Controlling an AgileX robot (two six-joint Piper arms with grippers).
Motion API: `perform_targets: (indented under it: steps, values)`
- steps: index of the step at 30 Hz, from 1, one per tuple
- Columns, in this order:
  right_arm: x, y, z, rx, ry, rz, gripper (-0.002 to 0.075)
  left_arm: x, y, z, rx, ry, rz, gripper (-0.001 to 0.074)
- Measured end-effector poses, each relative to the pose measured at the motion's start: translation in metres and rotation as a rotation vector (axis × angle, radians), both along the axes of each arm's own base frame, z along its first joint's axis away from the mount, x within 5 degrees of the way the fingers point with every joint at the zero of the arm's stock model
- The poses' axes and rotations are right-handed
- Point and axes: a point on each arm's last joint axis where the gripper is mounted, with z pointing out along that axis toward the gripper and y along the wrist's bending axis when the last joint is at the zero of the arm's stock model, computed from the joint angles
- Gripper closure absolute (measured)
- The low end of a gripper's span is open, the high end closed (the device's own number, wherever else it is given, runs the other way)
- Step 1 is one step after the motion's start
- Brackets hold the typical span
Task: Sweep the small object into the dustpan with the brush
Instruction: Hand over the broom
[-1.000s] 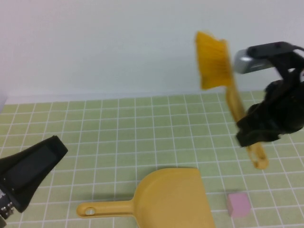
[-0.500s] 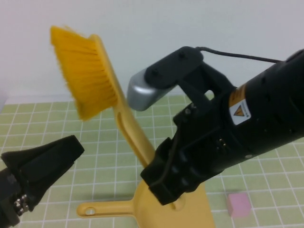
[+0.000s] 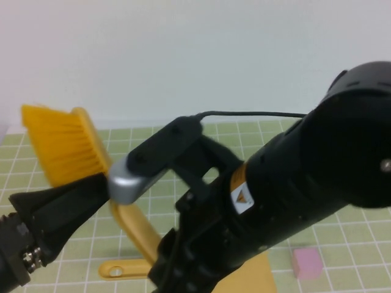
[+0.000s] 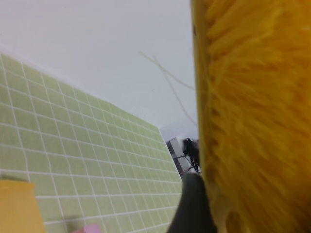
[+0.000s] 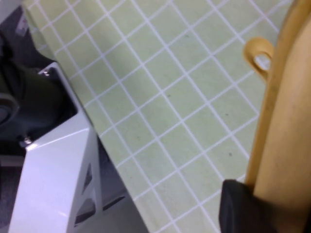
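Right pincer (image 3: 177,268), lower centre, is gripping the brush (image 3: 67,152); left pincer (image 3: 61,204), lower left, unreadable. Next: swinging toward the left pincer.

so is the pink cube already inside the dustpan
No, the pink cube sits on the green mat just right of the dustpan, while the right gripper holds the brush in the air.

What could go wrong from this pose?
1. The right gripper holds the brush raised, its bristles right by the left gripper: the arms could collide.
2. The pink cube lies on the far side of the dustpan from the bristles; the swing back might knock the pan.
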Motion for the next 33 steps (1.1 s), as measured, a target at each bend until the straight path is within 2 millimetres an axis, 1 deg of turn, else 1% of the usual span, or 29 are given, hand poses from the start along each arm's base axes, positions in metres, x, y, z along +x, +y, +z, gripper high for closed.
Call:
perform_targets:
  steps: [3,6,9,11,14,19,20,22,27,33]
  values:
    - [-0.007,0.005,0.003,0.013,-0.008,0.024,0.0538,0.0,0.0,0.0,0.002,0.0,0.0,0.024]
    - [-0.008,0.009,0.009,0.033,-0.015,0.032,0.0538,0.001,0.001,-0.001,0.003,0.002,0.013,0.0241]
    - [-0.009,0.012,0.01,0.036,-0.012,0.044,0.0538,0.001,0.001,-0.001,0.004,0.003,0.015,0.0241]
    - [-0.009,0.013,0.008,0.032,-0.006,0.051,0.0538,0.001,0.001,-0.001,0.004,0.003,0.015,0.0258]
    - [-0.008,0.015,0.003,0.017,0.001,0.054,0.0538,0.001,0.001,-0.001,0.004,0.003,0.015,0.0366]
    - [-0.005,0.019,0.001,0.023,-0.009,0.05,0.0538,0.001,0.001,-0.001,0.012,-0.006,0.012,0.0672]
    - [-0.005,0.019,0.001,0.028,-0.016,0.05,0.0538,0.001,0.001,-0.001,0.015,-0.009,0.012,0.0718]
    - [-0.003,0.021,0.001,0.042,-0.03,0.048,0.0538,0.001,0.001,-0.001,0.016,-0.01,0.012,0.0735]
    - [-0.003,0.021,0.001,0.034,-0.067,0.092,0.0539,0.001,0.001,-0.001,0.018,-0.01,0.01,0.0735]
    - [-0.001,0.022,0.002,0.051,-0.084,0.089,0.0529,0.001,0.001,-0.001,0.018,-0.01,0.01,0.0735]
